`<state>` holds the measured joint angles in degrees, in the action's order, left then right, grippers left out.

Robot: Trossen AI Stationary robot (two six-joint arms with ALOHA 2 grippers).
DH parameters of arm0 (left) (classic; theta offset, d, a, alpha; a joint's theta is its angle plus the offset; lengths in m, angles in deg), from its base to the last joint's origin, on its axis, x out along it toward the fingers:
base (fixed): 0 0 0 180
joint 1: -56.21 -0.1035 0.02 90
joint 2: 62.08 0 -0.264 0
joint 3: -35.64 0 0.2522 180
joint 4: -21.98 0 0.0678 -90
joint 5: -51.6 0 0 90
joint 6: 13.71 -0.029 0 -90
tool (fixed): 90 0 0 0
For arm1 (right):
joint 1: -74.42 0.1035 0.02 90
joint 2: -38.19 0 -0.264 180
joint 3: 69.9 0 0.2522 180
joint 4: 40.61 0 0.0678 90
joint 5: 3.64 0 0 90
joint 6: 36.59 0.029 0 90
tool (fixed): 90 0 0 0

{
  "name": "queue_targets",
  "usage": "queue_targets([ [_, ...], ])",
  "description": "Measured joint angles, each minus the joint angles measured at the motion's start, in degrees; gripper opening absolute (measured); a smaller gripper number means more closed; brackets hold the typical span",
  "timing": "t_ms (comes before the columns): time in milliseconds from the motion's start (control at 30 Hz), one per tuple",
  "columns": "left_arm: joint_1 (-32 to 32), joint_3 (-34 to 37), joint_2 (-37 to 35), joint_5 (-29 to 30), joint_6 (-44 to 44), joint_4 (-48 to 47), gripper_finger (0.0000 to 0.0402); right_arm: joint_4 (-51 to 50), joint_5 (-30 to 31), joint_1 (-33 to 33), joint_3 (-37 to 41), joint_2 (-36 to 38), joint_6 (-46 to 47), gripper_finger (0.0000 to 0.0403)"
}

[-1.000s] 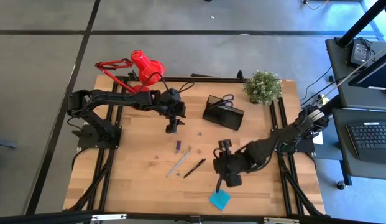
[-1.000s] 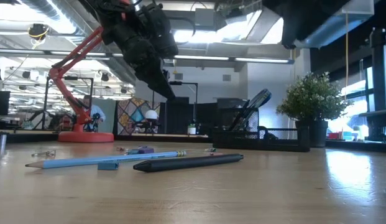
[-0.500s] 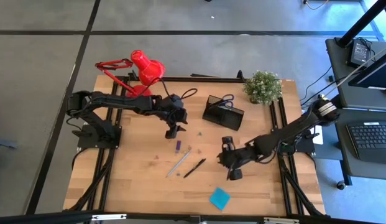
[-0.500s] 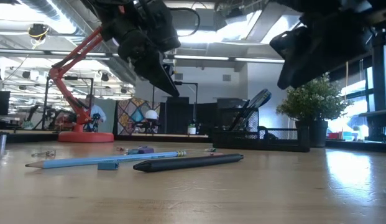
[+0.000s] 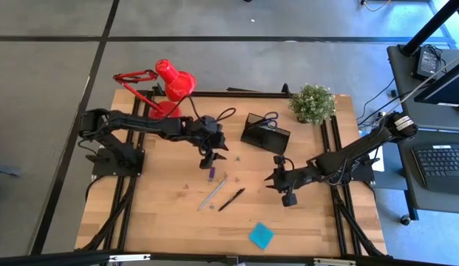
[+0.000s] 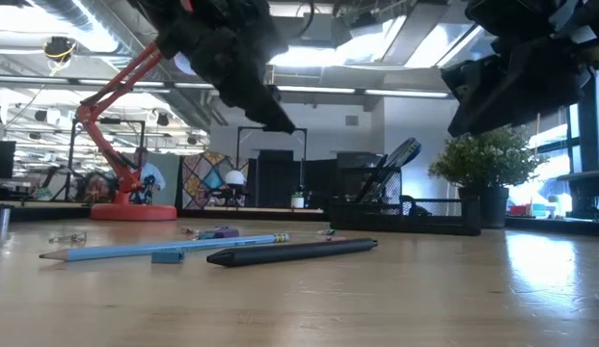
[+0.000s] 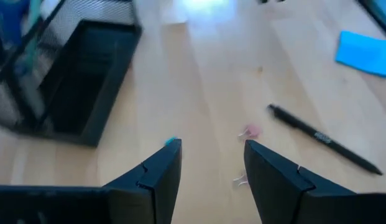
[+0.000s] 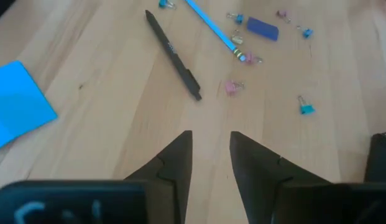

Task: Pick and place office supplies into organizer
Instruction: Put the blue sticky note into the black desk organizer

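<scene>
Marker (image 5: 212, 173) sits off to the right of our left gripper (image 5: 207, 158), jaws part open, empty; next we drop & pinch it. Right gripper (image 5: 287, 193) narrow, empty.

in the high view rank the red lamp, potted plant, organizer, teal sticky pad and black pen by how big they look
1. red lamp, counting its arm
2. potted plant and organizer, too alike to rank
3. teal sticky pad
4. black pen, longer than the pad is wide, but much thinner
</scene>
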<state>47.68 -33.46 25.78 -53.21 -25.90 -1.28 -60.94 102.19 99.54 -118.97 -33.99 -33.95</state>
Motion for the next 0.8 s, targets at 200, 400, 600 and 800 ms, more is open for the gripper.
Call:
queue_targets([
  [200, 3.4, 0.0, 0.0, 0.1, -2.6, 5.6, 0.0168, 0.0, 0.0, 0.1, 0.0, 0.0, 6.0, 0.0113],
  [400, 8.9, 0.0, 0.0, 0.3, -7.1, 12.9, 0.0168, 0.1, 0.0, 0.3, 0.0, 0.0, 4.4, 0.0113],
  [600, 17.5, 0.0, 0.0, 11.4, -7.1, 15.5, 0.0168, 0.1, 0.0, 0.3, 0.0, 0.0, 3.2, 0.0113],
  [800, 24.8, 0.0, 0.0, 19.8, -3.4, 17.7, 0.0168, 0.1, -0.1, 0.3, 0.0, 0.0, 8.1, 0.0113],
])
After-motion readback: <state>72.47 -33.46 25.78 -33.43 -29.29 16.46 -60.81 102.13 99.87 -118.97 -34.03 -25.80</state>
